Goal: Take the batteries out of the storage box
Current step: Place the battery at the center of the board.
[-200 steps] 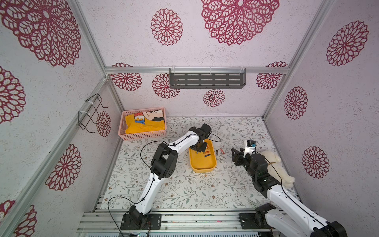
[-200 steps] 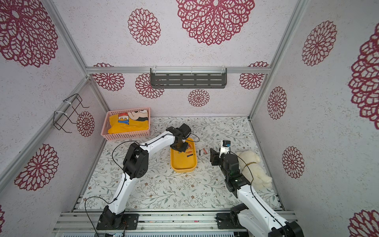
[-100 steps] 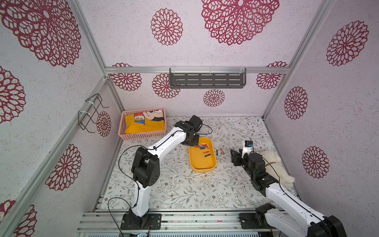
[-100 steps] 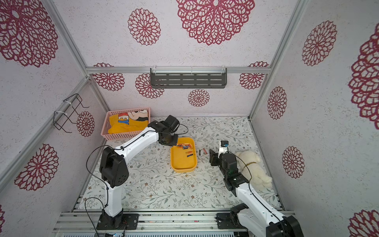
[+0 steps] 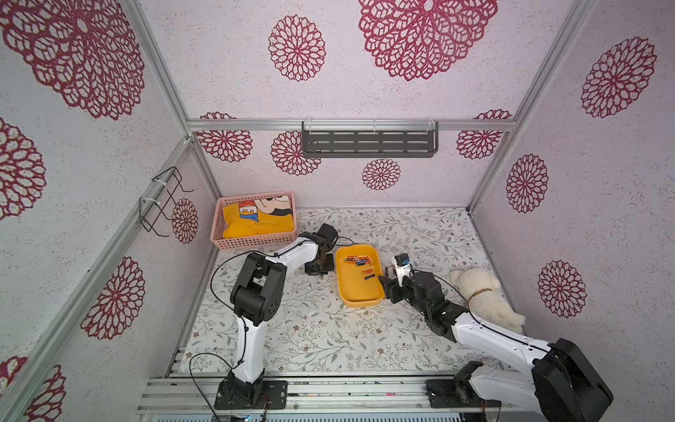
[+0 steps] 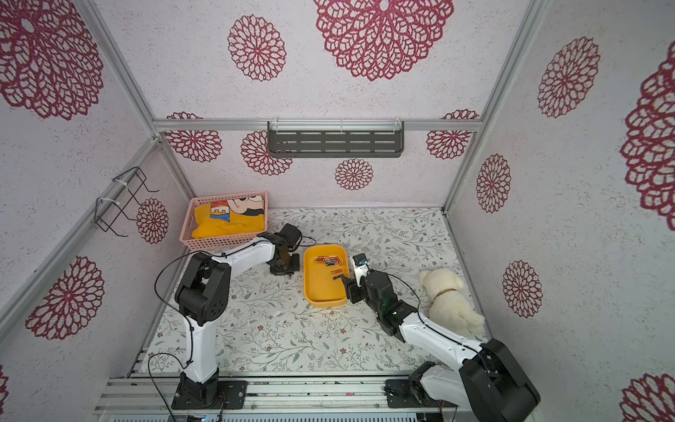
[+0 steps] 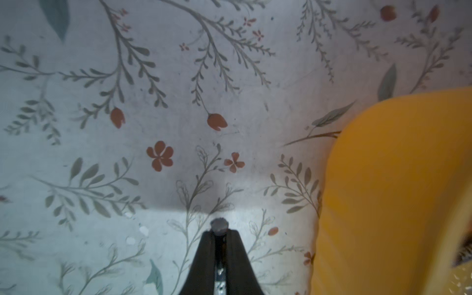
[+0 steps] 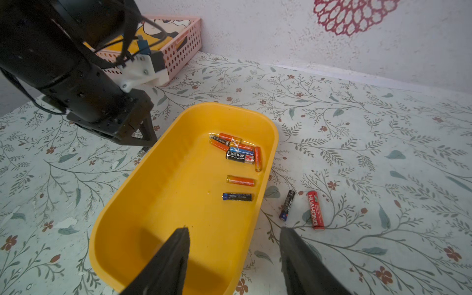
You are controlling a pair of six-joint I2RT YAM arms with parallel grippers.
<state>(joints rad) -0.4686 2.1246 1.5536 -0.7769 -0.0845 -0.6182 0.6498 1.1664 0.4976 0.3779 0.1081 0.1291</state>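
Observation:
The yellow-orange storage box [image 5: 359, 292] [image 6: 323, 288] lies mid-table. Several orange and black batteries [image 8: 237, 150] cluster at its far end. An orange battery [image 8: 240, 180] and a dark blue one [image 8: 237, 196] lie apart on its floor. On the table beside the box rest a black battery [image 8: 287, 205] and a red one [image 8: 315, 210]. My left gripper [image 5: 321, 274] [image 7: 219, 231] points down at the table left of the box. It is shut on a battery whose metal end [image 7: 219, 226] pokes out. My right gripper [image 8: 233, 231] is open, astride the box's near right wall.
A pink lattice basket [image 5: 255, 223] with yellow cloth stands at the back left, close behind the left arm. A white plush dog [image 5: 482, 296] lies right of the right arm. A grey shelf [image 5: 369, 140] hangs on the back wall, a wire rack [image 5: 162, 201] on the left wall.
My left gripper, still shut, swung from over the box to the back left, then came down on the table at the box's left. My right gripper moved up to the box.

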